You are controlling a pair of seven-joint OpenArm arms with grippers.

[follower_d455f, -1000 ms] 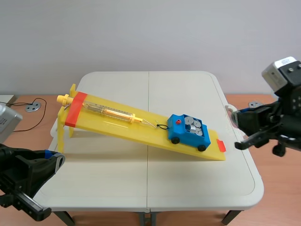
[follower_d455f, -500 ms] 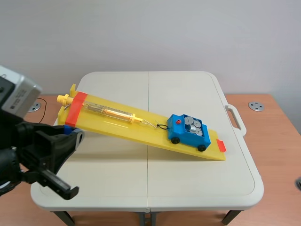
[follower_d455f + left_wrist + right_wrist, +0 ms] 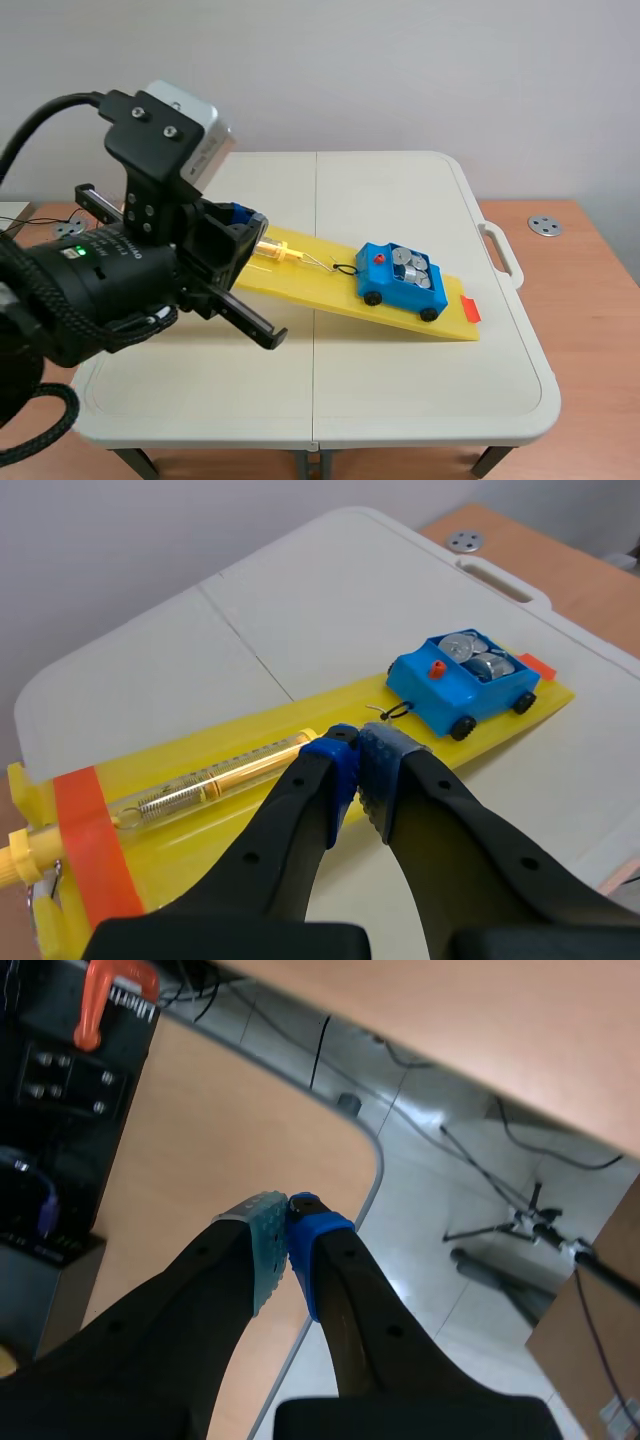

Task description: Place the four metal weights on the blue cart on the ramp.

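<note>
A blue cart (image 3: 402, 281) sits low on the yellow ramp (image 3: 330, 290), with several round metal weights (image 3: 411, 267) in its bed. A thin hook links it to the spring scale (image 3: 215, 778) lying along the ramp. My left gripper (image 3: 243, 222) is raised over the ramp's upper part, fingers shut with nothing between them. In the left wrist view the cart (image 3: 462, 683) and its weights (image 3: 472, 657) lie ahead of the left gripper (image 3: 357, 742). My right gripper (image 3: 286, 1207) is shut and empty, off the table over wooden desks and floor; it is out of the scene view.
The white folding table (image 3: 400, 390) has a handle (image 3: 501, 251) at its right edge. Red tape (image 3: 469, 309) marks the ramp's low end and red tape (image 3: 92, 845) its high end. A wooden desk (image 3: 590, 300) lies beyond the right edge.
My left arm has risen from the table's front left corner and swung in over the ramp's upper half, hiding it. My right arm has left the scene view. Cart and weights are unmoved.
</note>
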